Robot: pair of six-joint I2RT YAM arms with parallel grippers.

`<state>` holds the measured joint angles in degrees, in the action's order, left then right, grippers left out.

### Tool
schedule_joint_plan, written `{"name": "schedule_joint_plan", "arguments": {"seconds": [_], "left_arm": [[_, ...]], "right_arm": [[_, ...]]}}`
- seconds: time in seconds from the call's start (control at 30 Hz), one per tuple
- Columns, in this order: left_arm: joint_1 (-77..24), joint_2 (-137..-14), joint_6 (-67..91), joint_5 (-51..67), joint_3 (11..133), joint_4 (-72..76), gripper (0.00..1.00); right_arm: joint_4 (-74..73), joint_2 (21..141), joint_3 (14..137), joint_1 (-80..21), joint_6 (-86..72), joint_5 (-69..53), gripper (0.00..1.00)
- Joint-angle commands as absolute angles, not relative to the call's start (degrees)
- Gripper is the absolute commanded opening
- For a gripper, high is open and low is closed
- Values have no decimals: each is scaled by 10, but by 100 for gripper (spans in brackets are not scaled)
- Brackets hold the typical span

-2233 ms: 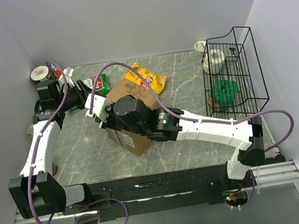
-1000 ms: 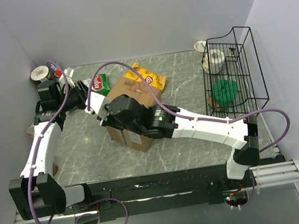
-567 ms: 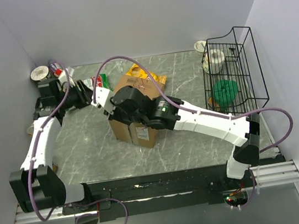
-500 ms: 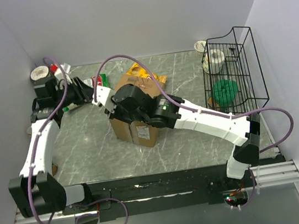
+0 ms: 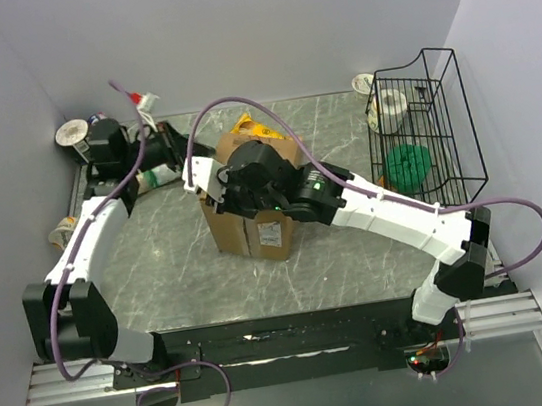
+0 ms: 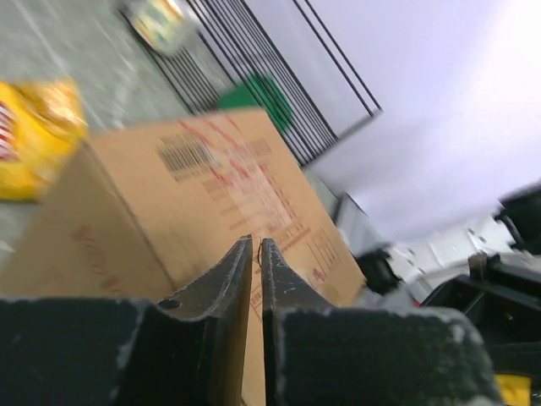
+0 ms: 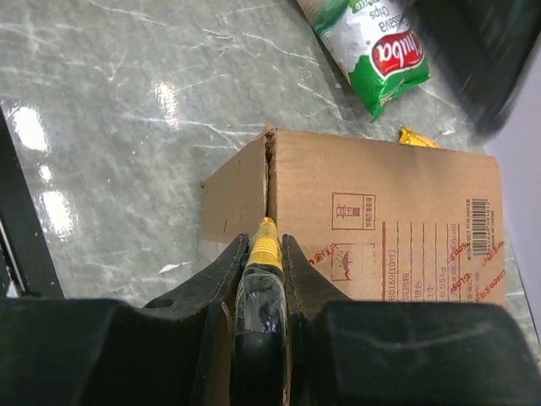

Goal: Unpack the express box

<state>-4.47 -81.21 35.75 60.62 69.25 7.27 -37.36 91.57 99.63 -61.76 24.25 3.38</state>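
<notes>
The express box (image 5: 250, 228), a brown carton with a white label, stands on the table's middle. It fills the left wrist view (image 6: 169, 194) and shows printed red marks in the right wrist view (image 7: 397, 220). My right gripper (image 7: 265, 241) is shut on a tool with a yellow tip and a clear body (image 7: 264, 254). The tip touches the seam at the box's corner edge. In the top view the right gripper (image 5: 217, 192) sits over the box's left top. My left gripper (image 6: 256, 241) is shut with nothing visible between its fingers, just left of the box (image 5: 181, 153).
A yellow snack bag (image 5: 252, 125) lies behind the box. A green chips bag (image 7: 376, 51) lies on the table near it. A black wire basket (image 5: 441, 118) at the right holds a green item (image 5: 407, 166) and a white roll (image 5: 389, 106). Cups (image 5: 69, 133) stand at the back left corner.
The box has turned and shifted a little further right. The right gripper moved with it. The left arm swung back and up, and the green bag still partly shows beneath its gripper.
</notes>
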Motion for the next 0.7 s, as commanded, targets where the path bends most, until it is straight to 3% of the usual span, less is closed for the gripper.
{"name": "schedule_joint_plan", "arguments": {"seconds": [0.0, 0.4, 0.67], "left_arm": [[-72, -830, 410, 666, 679, 135, 14], [-152, -867, 106, 589, 727, -174, 8], [-174, -866, 50, 552, 683, -193, 1]], "right_arm": [[-361, 876, 984, -602, 275, 6, 0], [-402, 880, 1003, -567, 305, -83, 0], [-421, 851, 984, -543, 376, -112, 0]]}}
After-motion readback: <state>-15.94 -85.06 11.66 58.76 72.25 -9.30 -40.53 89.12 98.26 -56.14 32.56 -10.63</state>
